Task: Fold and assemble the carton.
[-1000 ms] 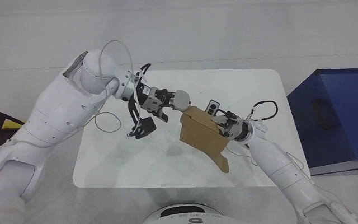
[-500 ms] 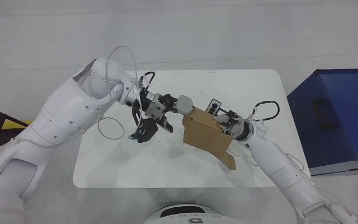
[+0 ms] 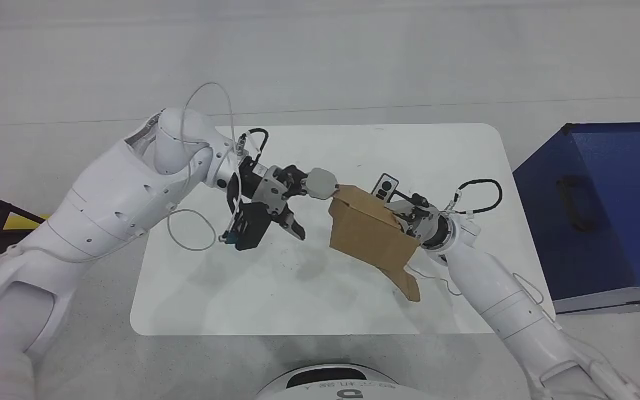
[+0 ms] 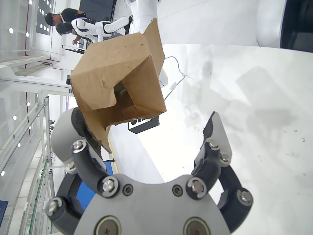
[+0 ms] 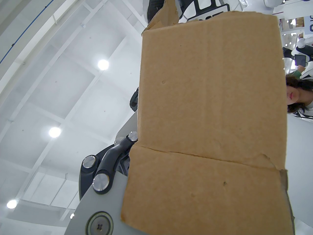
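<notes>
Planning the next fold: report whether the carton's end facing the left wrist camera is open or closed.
Open. The carton shows its hollow inside, flaps not yet folded over it.

Left tool (image 4: 144,123) gapes (fingers (image 4: 216,133) spread); right tool (image 3: 408,222) clamped.

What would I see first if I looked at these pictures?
A brown carton over the white table, gripped by the right gripper, its flaps hanging open. The left gripper is wide open beside it, one finger against a flap. A blue box stands beside the table.
</notes>
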### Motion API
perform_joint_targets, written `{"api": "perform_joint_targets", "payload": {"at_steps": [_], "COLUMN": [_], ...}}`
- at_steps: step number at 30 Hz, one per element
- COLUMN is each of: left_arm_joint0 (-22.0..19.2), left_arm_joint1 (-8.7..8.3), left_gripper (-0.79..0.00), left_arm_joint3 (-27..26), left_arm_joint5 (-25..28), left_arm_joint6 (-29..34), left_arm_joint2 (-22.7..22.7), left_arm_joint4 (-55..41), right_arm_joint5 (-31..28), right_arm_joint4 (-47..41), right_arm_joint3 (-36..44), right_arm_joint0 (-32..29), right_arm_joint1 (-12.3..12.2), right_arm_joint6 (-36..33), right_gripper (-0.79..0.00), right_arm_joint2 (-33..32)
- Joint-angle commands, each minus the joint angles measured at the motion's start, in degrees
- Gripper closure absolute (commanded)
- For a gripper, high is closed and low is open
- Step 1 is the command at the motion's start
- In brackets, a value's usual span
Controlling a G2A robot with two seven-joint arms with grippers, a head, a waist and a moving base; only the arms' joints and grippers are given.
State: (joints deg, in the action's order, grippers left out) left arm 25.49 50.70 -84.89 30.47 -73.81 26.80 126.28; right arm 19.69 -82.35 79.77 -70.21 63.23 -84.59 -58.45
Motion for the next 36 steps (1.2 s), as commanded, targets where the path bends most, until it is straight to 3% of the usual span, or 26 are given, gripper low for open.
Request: {"api": "perform_joint_targets", "payload": {"at_steps": [1, 23, 36], "left_arm_joint0": [0.17, 0.43, -1.25], "left_arm_joint1": [-0.15, 1.55, 3.52], "left_gripper": [-0.785, -0.785, -0.785], "left_arm_joint3": [0.00, 0.44, 0.29], "left_arm_joint5": [-0.19, -1.14, -0.82], "left_arm_joint6": [-0.19, -1.14, -0.82], "left_arm_joint2": [-0.12, -2.72, -5.66], "left_arm_joint4": [0.11, -0.07, 0.88], "right_arm_joint5": [-0.02, 0.36, 0.43], "right_arm_joint4": [-0.23, -0.46, 0.09], "right_arm_joint3": [-0.10, 0.07, 0.50], "right_arm_joint0": [0.00, -0.08, 0.02], "right_arm_joint1": [0.06, 0.71, 0.57], "right_arm_joint6": [-0.02, 0.36, 0.43], "right_gripper": [0.000, 0.000, 0.000], "right_arm_joint2": [-0.05, -0.14, 0.60]}}
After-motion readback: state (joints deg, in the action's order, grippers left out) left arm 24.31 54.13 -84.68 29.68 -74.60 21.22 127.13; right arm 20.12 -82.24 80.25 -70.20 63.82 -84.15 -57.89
